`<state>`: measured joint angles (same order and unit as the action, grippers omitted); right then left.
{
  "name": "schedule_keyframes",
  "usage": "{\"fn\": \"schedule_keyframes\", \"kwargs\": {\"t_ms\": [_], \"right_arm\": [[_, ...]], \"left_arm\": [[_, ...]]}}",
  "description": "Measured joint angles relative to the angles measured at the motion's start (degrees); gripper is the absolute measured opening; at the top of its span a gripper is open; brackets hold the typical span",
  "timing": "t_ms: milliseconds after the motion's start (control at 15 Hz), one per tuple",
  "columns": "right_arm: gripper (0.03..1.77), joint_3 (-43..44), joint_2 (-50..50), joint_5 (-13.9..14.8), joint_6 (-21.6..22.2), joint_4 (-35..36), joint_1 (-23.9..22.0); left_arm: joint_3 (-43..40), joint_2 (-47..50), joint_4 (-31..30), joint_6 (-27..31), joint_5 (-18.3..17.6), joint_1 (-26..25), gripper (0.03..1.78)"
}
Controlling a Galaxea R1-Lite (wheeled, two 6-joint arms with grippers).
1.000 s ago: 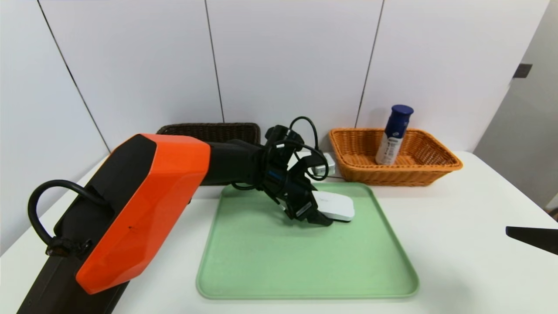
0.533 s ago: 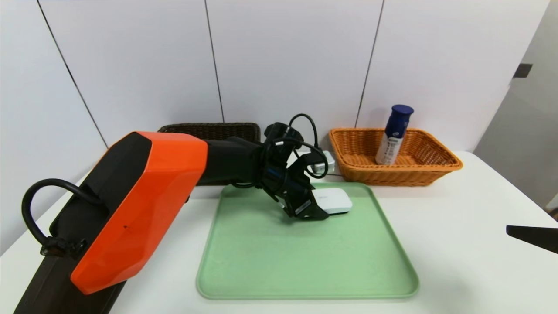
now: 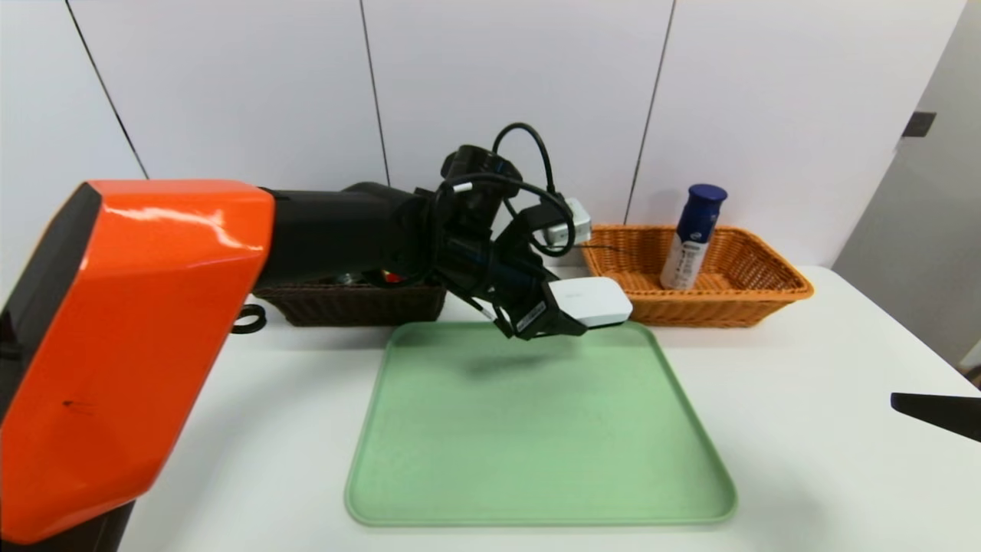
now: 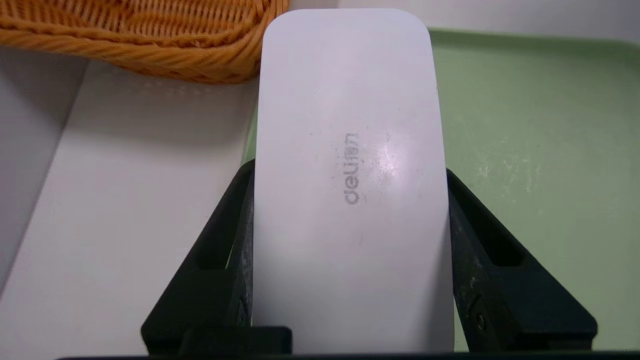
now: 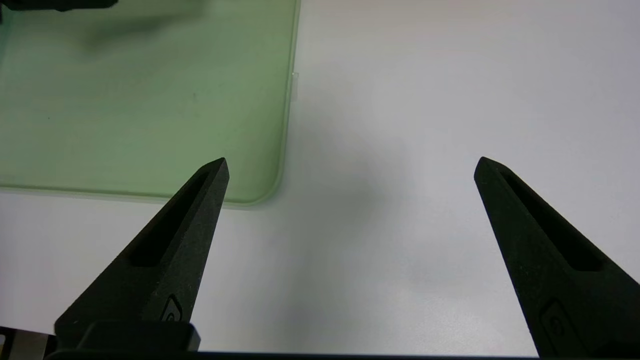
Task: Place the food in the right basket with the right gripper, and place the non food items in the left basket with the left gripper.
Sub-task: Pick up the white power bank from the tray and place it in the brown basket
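Relative to the green tray (image 3: 540, 429): behind its far left corner, the left arm (image 3: 337, 230) hides much of the dark brown basket (image 3: 360, 305), and of that basket's contents only small red and clear bits show, too little to name, though the clear bit may be glass. Beyond the tray's far right corner, the case (image 3: 590, 300) covers part of the orange basket's (image 3: 705, 310) near wall. Right of the tray, the picture's edge cuts off all but a fingertip of the right gripper (image 5: 352, 167).
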<state>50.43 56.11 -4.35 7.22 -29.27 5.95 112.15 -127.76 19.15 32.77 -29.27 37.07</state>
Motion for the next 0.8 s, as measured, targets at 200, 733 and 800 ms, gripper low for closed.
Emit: {"fn": "schedule_keyframes", "kwargs": {"t_ms": [200,733,800], "right_arm": [[1.69,0.0,-0.33,-0.72,-0.05,0.0,0.02],[1.69,-0.41,-0.72,-1.66,-0.37,-0.13,0.05],[1.69,-0.46,-0.88,-1.57,-0.44,-0.35,0.02]], "left_arm": [[0.0,4.52,0.02,-2.32,2.21,-1.29,1.03],[0.0,11.96,4.57,-2.45,3.25,-18.92,1.01],[0.0,12.13,5.24,-2.32,3.12,-21.2,1.01]]}}
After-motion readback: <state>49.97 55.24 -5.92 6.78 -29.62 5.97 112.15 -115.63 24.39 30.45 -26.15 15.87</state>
